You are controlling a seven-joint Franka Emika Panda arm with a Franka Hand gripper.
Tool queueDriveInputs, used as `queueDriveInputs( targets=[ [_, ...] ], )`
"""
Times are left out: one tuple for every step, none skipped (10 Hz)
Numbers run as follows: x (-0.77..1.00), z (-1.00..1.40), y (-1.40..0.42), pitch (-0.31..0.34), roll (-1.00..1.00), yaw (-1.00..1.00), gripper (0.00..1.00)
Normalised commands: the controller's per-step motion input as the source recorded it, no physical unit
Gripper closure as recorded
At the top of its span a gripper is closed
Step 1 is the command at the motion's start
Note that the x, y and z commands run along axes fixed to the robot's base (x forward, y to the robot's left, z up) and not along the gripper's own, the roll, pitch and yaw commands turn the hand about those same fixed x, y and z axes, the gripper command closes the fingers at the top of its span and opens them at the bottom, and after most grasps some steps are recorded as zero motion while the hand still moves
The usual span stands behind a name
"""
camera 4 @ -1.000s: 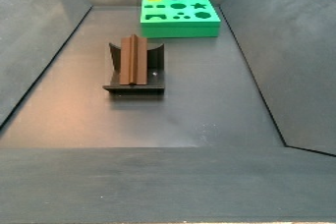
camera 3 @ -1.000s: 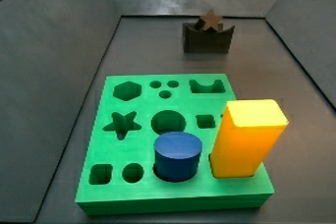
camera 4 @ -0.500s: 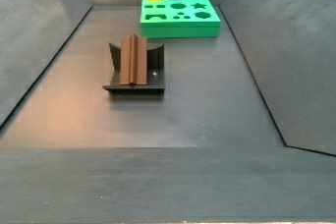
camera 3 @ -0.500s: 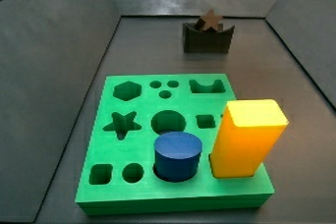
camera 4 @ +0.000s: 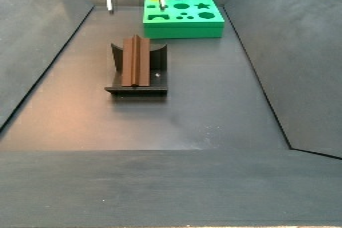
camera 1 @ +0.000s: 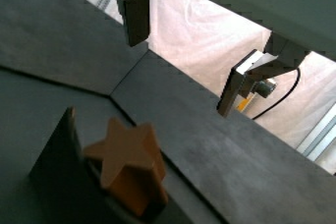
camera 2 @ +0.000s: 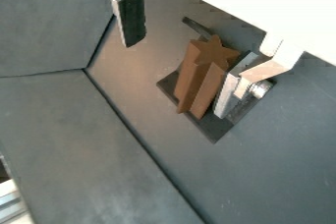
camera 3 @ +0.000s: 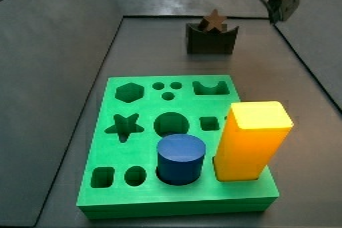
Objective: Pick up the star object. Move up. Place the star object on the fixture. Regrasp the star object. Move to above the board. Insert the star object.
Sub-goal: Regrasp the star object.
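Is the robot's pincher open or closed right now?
Open. The end effector hangs above the fixture, fingers spread with nothing between; the star object rests there.

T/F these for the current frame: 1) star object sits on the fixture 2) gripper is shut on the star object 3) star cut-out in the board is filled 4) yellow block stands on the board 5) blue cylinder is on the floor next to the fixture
1) The star object sits on the fixture. True.
2) The gripper is shut on the star object. False: its fingers are spread and empty, above the piece and not touching it.
3) The star cut-out in the board is filled. False: it is empty.
4) The yellow block stands on the board. True.
5) The blue cylinder is on the floor next to the fixture. False: it stands on the board, beside the yellow block.
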Motion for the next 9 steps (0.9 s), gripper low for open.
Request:
queueDriveInputs(
  targets=[
    [0.05, -1.00, 0.06, -0.180, 0.05, -0.09, 0.00],
    [0.05, -1.00, 0.05, -0.144, 0.05, -0.11, 0.00],
    [0.05, -1.00, 0.05, -0.122, 0.04, -0.12, 0.00],
    [0.05, -1.00, 0.05, -0.081, 0.04, -0.12, 0.00],
    [0.05, -1.00, 0.05, -0.060, 0.04, -0.12, 0.00],
    [0.04, -0.73, 0.03, -0.018, 0.04, -0.10, 0.00],
    [0.04, -0.62, 0.02, -0.004, 0.04, -0.08, 0.00],
    [0.05, -0.42, 0.01, 0.026, 0.04, -0.05, 0.00],
    [0.06, -0.28, 0.01, 0.036, 0.04, -0.03, 0.00]
  ],
)
